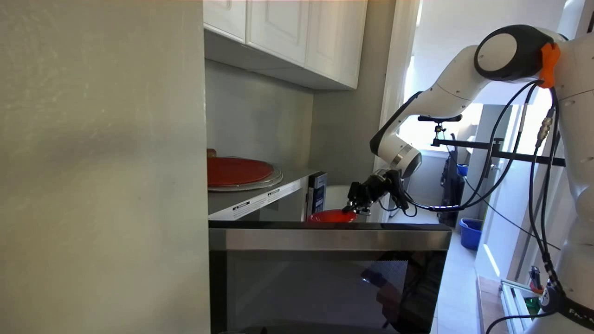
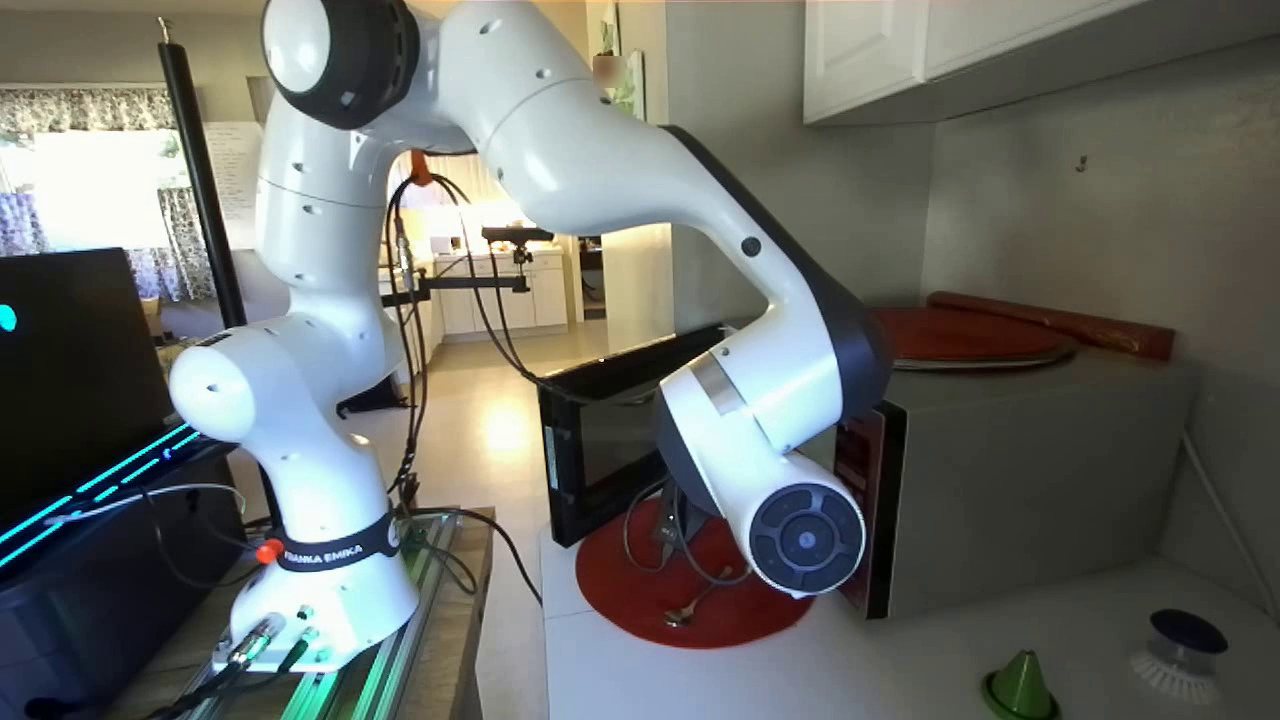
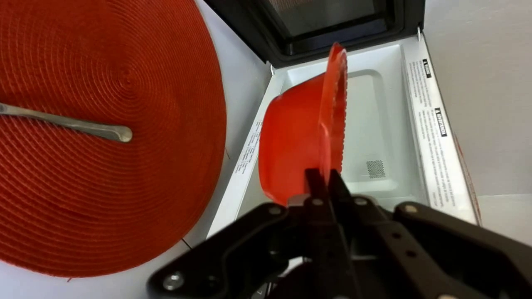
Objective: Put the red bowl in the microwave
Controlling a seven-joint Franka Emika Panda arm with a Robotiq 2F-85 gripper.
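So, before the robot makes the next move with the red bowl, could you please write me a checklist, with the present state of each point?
1. Microwave door open: ok.
2. Red bowl held at its rim by the gripper: ok.
3. Bowl upright, mouth facing up: ok.
4. Bowl inside the microwave, ready for release: not ok, it is outside, in front.
5. Clearance between bowl and the microwave's lower front edge: cannot tell.

The red bowl [image 3: 293,137] looks plastic — smooth, slightly glossy. The mat [image 3: 124,174] looks woven and rough; the utensil [image 3: 83,126], shiny metal.
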